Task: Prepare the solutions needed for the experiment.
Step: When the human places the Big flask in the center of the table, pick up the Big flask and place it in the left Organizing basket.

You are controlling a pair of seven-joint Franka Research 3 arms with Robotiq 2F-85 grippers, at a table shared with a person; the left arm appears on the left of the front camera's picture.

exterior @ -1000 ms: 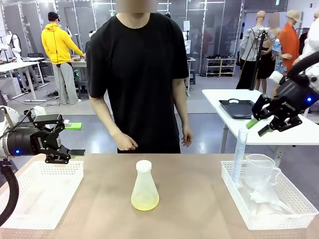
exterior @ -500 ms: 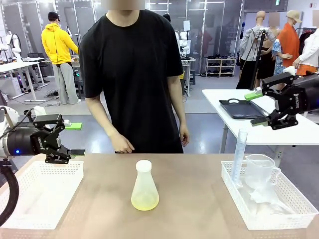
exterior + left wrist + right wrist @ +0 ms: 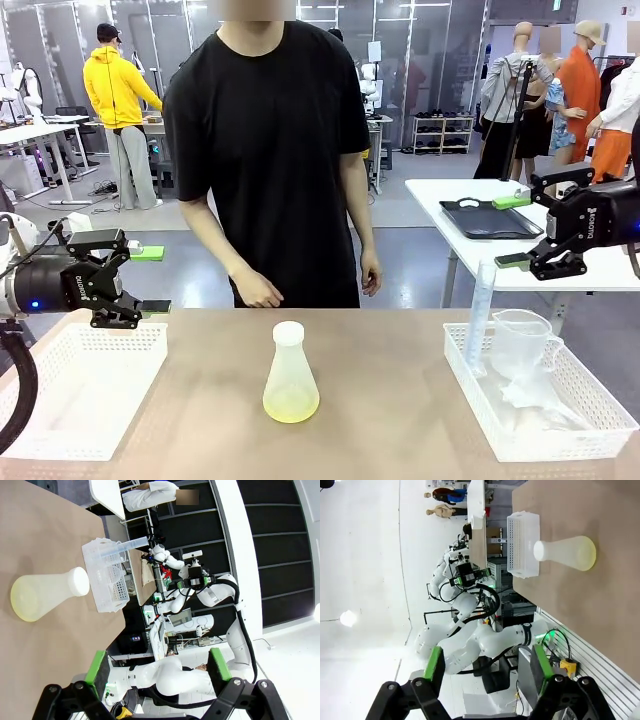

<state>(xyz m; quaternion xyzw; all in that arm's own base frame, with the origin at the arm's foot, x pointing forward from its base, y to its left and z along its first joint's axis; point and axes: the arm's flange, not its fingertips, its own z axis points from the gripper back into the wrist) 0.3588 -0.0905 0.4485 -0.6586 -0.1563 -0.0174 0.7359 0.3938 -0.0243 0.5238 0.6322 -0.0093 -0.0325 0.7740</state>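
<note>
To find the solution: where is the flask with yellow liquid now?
In the front view the flask stands upright mid-table, between the left basket and the right basket, before the person.

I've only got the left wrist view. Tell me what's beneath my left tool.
Observer: The left tool hovers open near the far rim of a white basket at the left end of the table.
Operator: Now report the right tool.
Observer: The right tool is open, holding nothing, raised above the side where the right basket sits.
Operator: Say who's across from me.
Observer: A person stands at the far side behind the flask of yellow solution, hands touching nothing.
</note>
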